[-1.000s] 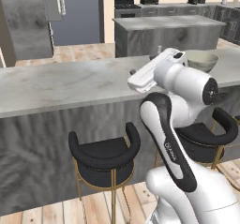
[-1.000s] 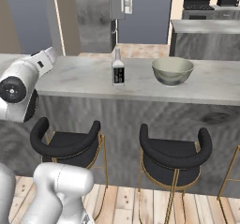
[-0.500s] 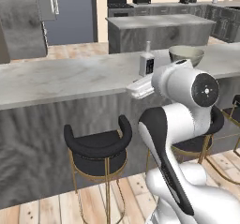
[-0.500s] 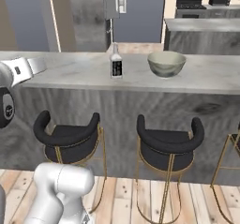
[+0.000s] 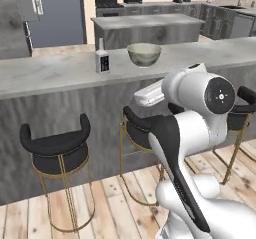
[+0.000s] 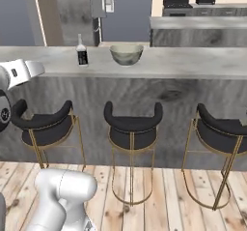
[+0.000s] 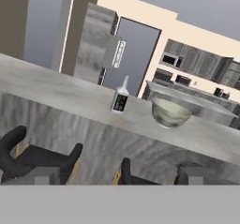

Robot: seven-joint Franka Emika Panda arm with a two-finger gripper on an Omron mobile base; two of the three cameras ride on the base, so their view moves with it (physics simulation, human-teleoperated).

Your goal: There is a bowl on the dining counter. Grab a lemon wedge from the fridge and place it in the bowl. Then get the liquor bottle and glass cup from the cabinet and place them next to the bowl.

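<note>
Tool tips stand wide apart, empty, on the near side of the tabletop, above black bar stools. Liquor bottle stands upright on the tabletop, just left of the pale bowl, apart from it. Dark fridge stands far behind.

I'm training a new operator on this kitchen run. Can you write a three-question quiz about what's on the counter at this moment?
1. True or false: the liquor bottle stands upright on the dining counter.
2. In the right base view, the bottle is on which side of the bowl? A) left B) right C) inside it
3. Fill in: below the counter's front stands a row of black ____ on gold legs.

Key
1. True
2. A; they stand apart, not touching.
3. stools
</note>
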